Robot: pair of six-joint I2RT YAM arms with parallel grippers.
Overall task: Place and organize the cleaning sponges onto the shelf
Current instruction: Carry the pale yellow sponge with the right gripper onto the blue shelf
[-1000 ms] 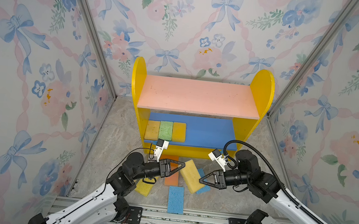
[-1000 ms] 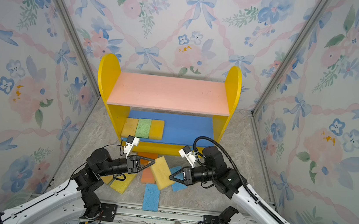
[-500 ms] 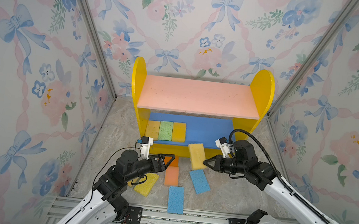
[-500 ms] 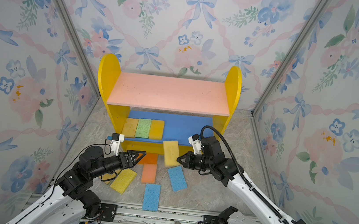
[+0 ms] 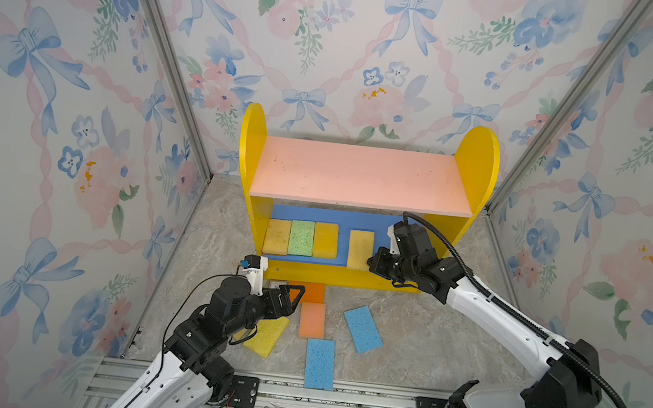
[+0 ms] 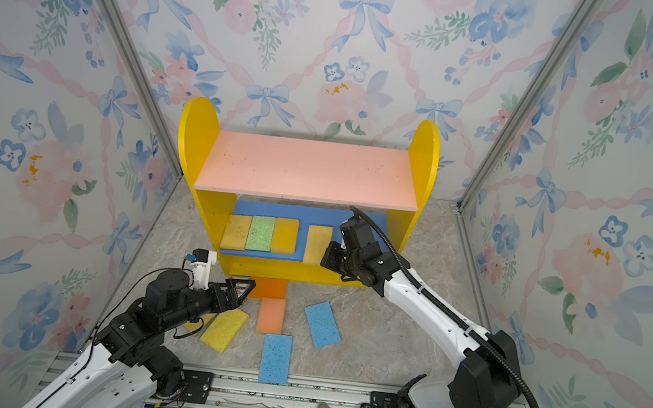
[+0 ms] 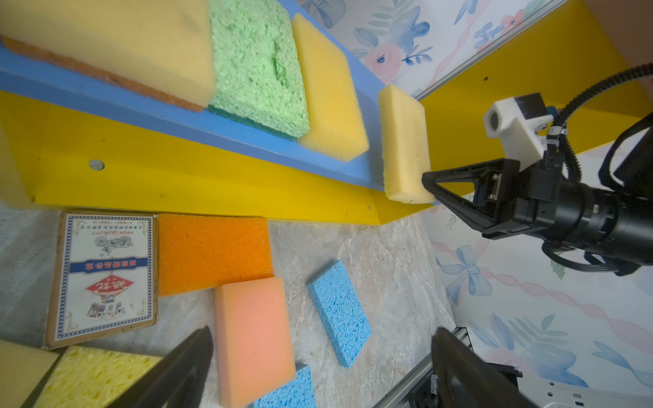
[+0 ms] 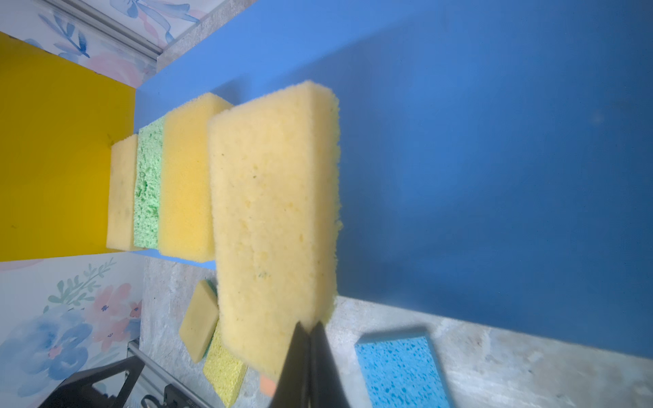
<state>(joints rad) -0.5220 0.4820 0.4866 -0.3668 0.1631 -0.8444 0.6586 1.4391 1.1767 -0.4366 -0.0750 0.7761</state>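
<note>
Top views: we look steeply down from high at the front, facing the back wall, far enough back to hold the shelf (image 5: 361,175) and the whole floor (image 5: 427,333); the pair nearly match.
Left wrist: we sit low and close over the floor, facing the shelf's front.
Right wrist: we are nearest, looking along the lower board (image 8: 494,141).
Shared: all views hold the row of sponges (image 6: 261,233) and the pale yellow sponge (image 7: 404,145).

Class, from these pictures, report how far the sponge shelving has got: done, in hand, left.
Done: three sponges, mustard, green and yellow, lie in a row on the shelf's lower board. In hand: the right gripper is shut on a pale sponge at that board's front edge; the left gripper hovers open. Left: six on the floor: orange, peach, two blue, bright yellow and a half-hidden mustard one.
</note>
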